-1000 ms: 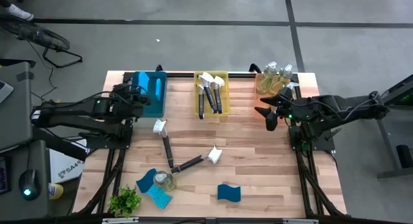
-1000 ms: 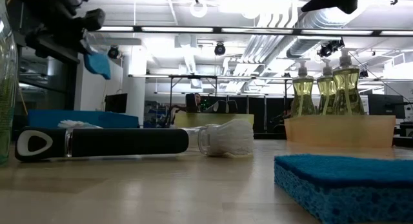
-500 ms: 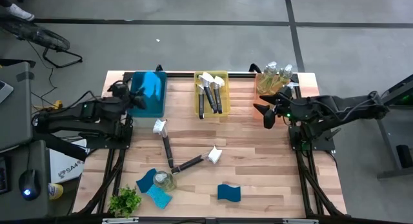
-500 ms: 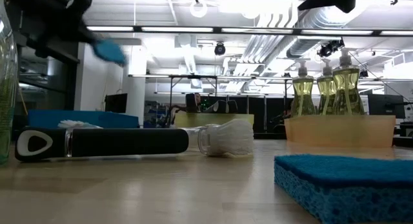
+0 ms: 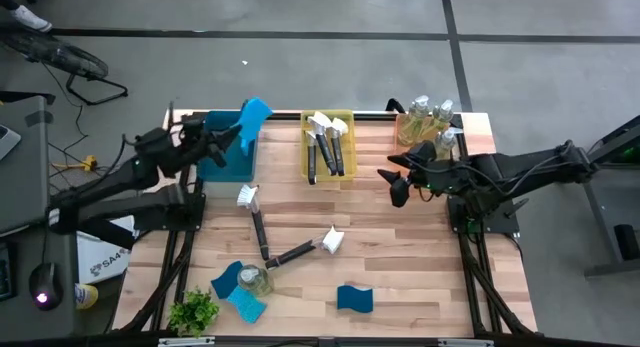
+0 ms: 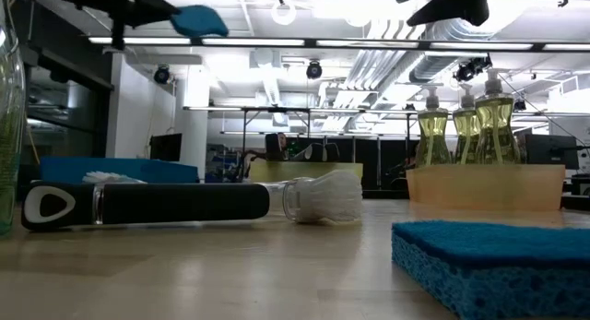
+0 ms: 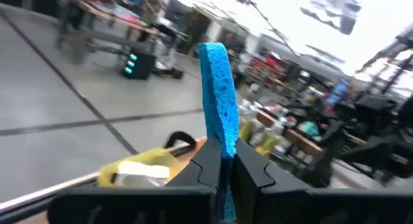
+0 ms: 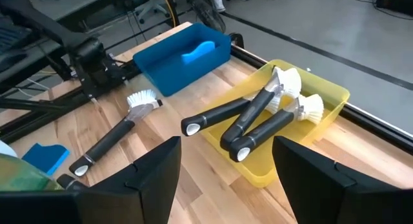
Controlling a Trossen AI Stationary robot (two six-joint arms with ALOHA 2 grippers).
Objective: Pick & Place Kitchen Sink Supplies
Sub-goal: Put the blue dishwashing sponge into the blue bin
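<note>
I had the left gripper [image 5: 234, 134] pinched tight on a blue sponge [image 5: 254, 115], which stood on edge between the fingers, its long side running straight out from them, held above the far right corner of the blue bin [image 5: 222, 165]. The bin lay just below and toward the arm, so I judged the drop needed a short pull back and down. My right gripper [image 5: 396, 187] hung partly open and empty between the yellow tray [image 5: 350, 147] and the bottles [image 5: 426, 122].

A blue sponge [image 7: 218, 108] stands upright, pinched between the left gripper's [image 7: 224, 169] dark fingers [image 7: 255, 169].
</note>
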